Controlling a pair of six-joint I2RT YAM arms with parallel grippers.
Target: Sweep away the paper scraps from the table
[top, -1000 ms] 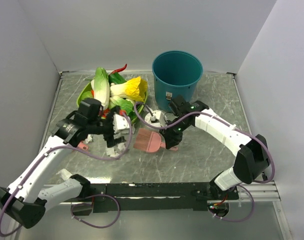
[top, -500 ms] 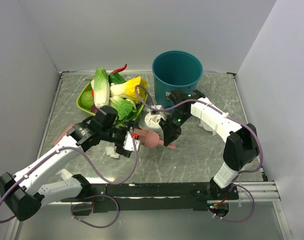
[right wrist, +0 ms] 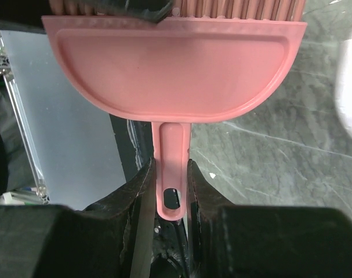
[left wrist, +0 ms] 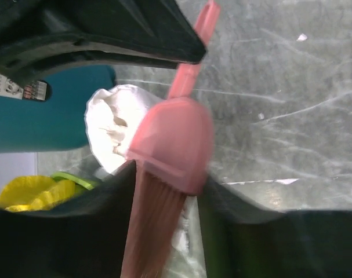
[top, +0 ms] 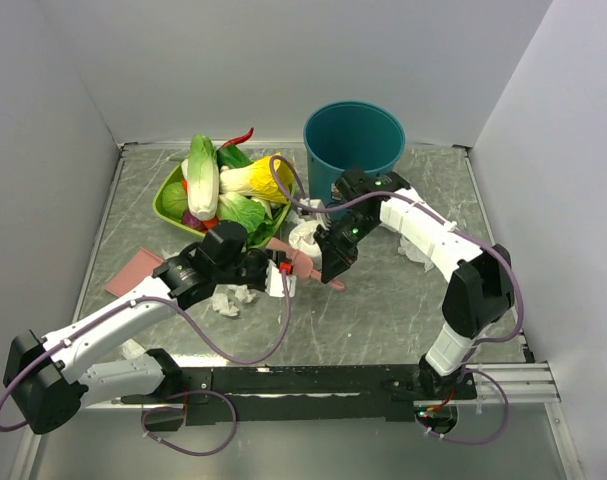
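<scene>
A pink hand brush [top: 301, 262] hangs over the grey table [top: 383, 310] between both arms. My right gripper [top: 333, 270] is shut on its handle [right wrist: 171, 174], and the wide head [right wrist: 176, 69] points away from the fingers. My left gripper [top: 283, 275] has its jaws on both sides of the brush head [left wrist: 173, 145], still closing, with the bristles [left wrist: 152, 226] running down between them. Paper scraps lie on the table: one wad [top: 228, 298] just left of the left gripper, one [top: 418, 250] under the right forearm, one [top: 131, 347] near the left arm's base.
A flat pink dustpan [top: 135, 270] lies at the left. A white tissue roll [top: 308, 235] stands just behind the brush. The teal bin [top: 353, 145] is at the back, and the green tray [top: 166, 200] of vegetables at the back left.
My left arm swung right to the brush and its jaws narrowed around the head. My right arm lifted and turned the brush, still holding the handle.
</scene>
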